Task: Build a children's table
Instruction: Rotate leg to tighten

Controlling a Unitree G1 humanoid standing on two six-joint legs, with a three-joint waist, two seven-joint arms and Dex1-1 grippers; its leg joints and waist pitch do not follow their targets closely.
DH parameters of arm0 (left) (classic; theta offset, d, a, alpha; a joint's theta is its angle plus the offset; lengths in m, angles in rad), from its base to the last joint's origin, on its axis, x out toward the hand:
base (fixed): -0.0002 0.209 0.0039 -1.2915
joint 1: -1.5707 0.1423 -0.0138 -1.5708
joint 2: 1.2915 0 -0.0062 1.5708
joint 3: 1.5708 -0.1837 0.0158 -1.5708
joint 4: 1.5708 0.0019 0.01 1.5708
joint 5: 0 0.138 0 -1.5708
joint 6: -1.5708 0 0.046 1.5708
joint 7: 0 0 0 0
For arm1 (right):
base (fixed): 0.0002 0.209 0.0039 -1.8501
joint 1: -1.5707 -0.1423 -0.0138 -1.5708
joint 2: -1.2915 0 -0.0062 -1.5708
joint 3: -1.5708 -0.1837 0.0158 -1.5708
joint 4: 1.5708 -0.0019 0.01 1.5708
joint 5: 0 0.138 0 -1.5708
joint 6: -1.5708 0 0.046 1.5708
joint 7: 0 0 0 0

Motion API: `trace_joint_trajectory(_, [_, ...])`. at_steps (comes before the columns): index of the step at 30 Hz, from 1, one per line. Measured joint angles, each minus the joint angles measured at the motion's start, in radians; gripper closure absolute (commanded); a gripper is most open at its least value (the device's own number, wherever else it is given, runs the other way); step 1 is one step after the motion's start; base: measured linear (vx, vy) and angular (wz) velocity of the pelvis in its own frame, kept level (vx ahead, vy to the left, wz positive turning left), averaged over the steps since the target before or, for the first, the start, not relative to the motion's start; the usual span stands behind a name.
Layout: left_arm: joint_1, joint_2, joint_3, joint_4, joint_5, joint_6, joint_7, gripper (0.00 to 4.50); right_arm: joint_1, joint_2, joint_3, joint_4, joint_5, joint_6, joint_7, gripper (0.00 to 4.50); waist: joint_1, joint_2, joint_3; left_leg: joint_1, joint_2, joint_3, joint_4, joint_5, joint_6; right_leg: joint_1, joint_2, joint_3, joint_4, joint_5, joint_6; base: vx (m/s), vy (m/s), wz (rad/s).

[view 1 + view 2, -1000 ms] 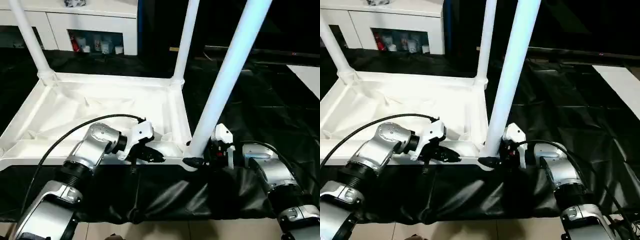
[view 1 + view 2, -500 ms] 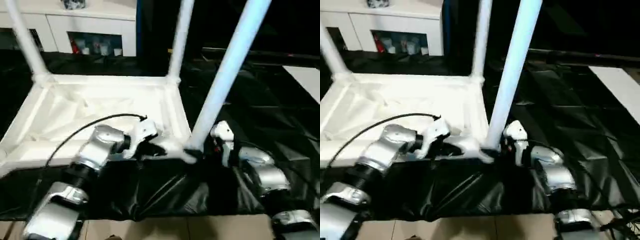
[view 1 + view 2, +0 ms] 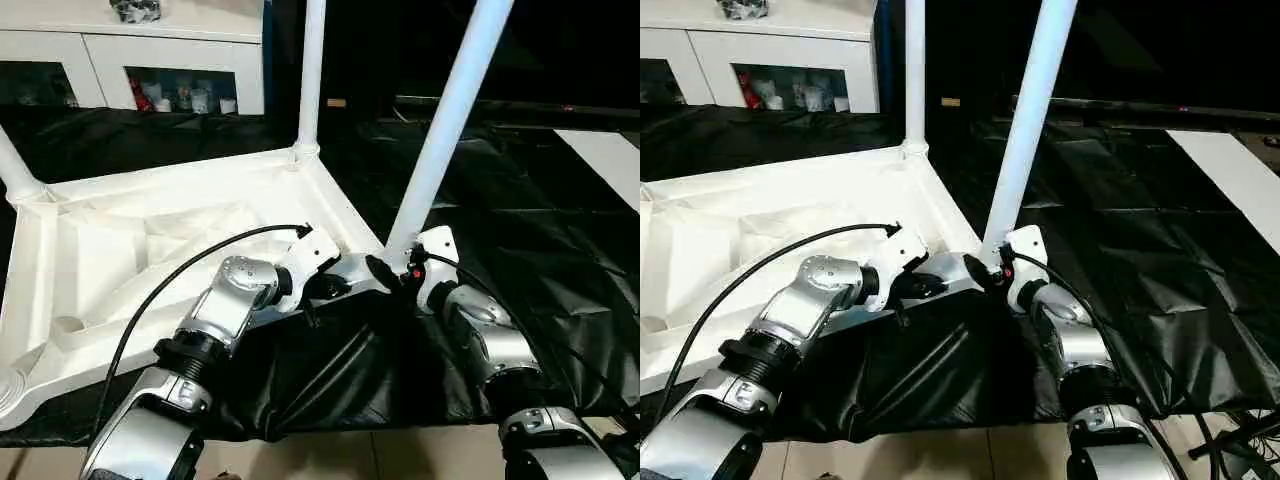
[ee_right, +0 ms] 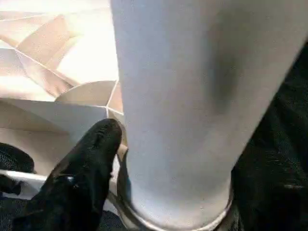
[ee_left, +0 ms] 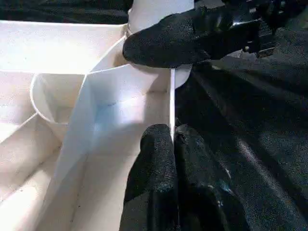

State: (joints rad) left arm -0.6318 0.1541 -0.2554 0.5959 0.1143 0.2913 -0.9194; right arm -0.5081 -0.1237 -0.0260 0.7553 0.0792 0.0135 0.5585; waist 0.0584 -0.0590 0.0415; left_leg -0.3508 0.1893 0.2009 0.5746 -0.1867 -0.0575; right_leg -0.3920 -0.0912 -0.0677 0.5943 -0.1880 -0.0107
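The upturned white plastic ribbed table top (image 3: pixel 150 240) lies on the black sheet (image 3: pixel 520 200), the left gripper (image 5: pixel 172 139) pinched closed on its near edge wall by the corner, where the right gripper (image 3: pixel 385 272) straddles the upright white tube leg (image 3: pixel 440 130), whether clamped I cannot tell.

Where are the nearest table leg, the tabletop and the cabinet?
nearest leg (image 3: pixel 440 140), left eye view, mid-tube.
tabletop (image 3: pixel 190 190), left eye view, far rim.
cabinet (image 3: pixel 90 45), left eye view, front frame.
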Motion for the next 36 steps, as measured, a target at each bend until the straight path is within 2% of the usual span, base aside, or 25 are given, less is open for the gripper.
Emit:
trace_joint_trajectory(4, [0.0,0.036,-0.003,-0.001,-0.012,-0.035,-0.071,4.5,0.0,-0.041,0.025,-0.011,0.006,-0.004,0.124,0.73,-0.004,-0.001,0.001,-0.002,0.001,0.0,-0.001,0.0,0.0,-0.003,0.001,0.0,0.001,0.001,0.0,0.0,0.0,0.0])
trace_joint_trajectory(7, [0.0,0.072,-0.006,-0.003,-0.038,-0.051,-0.151,4.5,0.005,-0.085,0.058,-0.034,0.008,-0.006,0.249,0.73,0.0,-0.001,0.001,-0.005,0.002,0.0,-0.002,0.0,0.0,-0.006,0.002,-0.001,0.002,0.002,-0.001,0.0,0.0,0.0])
trace_joint_trajectory(12, [0.0,0.171,-0.029,-0.025,-0.069,-0.066,-0.35,4.5,0.033,-0.178,0.142,-0.1,0.027,-0.025,0.553,0.73,0.007,-0.001,0.001,-0.007,0.002,0.0,-0.005,0.003,0.006,-0.008,0.002,-0.002,0.002,-0.001,-0.001,0.0,0.0,0.0])
trace_joint_trajectory(13, [0.0,0.182,-0.035,-0.029,-0.069,-0.068,-0.376,4.5,0.037,-0.189,0.154,-0.111,0.031,-0.024,0.595,0.73,0.01,-0.001,0.001,-0.007,0.002,0.0,-0.004,0.002,0.006,-0.008,0.002,-0.002,0.002,-0.001,-0.001,0.0,0.0,0.0])
trace_joint_trajectory(15, [0.0,0.195,-0.046,-0.031,-0.069,-0.075,-0.422,4.5,0.045,-0.212,0.171,-0.127,0.042,-0.015,0.676,1.05,0.02,-0.002,0.001,-0.007,0.002,0.001,-0.004,0.002,0.006,-0.008,0.001,-0.001,0.002,-0.001,-0.001,0.0,0.0,0.0])
trace_joint_trajectory(18, [0.0,0.203,-0.059,-0.031,-0.072,-0.082,-0.463,4.5,0.046,-0.242,0.191,-0.138,0.049,0.002,0.748,1.08,0.032,-0.001,0.001,-0.005,0.002,0.001,-0.003,0.001,0.003,-0.006,0.001,-0.001,0.003,-0.001,-0.002,0.0,0.0,0.0])
trace_joint_trajectory(25, [0.0,0.221,-0.077,-0.031,-0.08,-0.102,-0.513,4.5,0.059,-0.261,0.211,-0.173,0.052,0.022,0.819,1.74,0.04,-0.002,0.001,-0.003,0.002,0.001,-0.002,0.0,0.0,-0.006,0.001,-0.001,0.006,-0.001,-0.002,0.0,0.0,0.0])
trace_joint_trajectory(30, [0.003,0.22,-0.074,-0.031,-0.081,-0.103,-0.513,4.5,0.067,-0.259,0.209,-0.184,0.059,0.032,0.817,1.87,0.042,-0.003,0.0,-0.003,0.002,0.001,-0.002,0.0,0.0,-0.006,0.001,-0.001,0.006,-0.001,-0.001,0.0,0.0,0.0])
trace_joint_trajectory(33, [0.011,0.217,-0.056,-0.03,-0.078,-0.097,-0.459,4.5,0.075,-0.222,0.173,-0.167,0.058,0.037,0.738,1.88,0.04,-0.006,-0.002,0.0,0.002,0.001,-0.002,0.0,0.0,-0.004,0.001,-0.001,0.007,-0.001,-0.001,0.0,0.0,0.0])
trace_joint_trajectory(36, [0.011,0.193,-0.033,-0.025,-0.057,-0.08,-0.358,4.5,0.069,-0.169,0.125,-0.119,0.058,0.03,0.587,1.89,0.027,-0.008,-0.002,0.001,0.002,0.001,-0.002,0.0,-0.001,-0.004,0.001,0.0,0.006,-0.002,0.0,0.0,0.0,0.0])
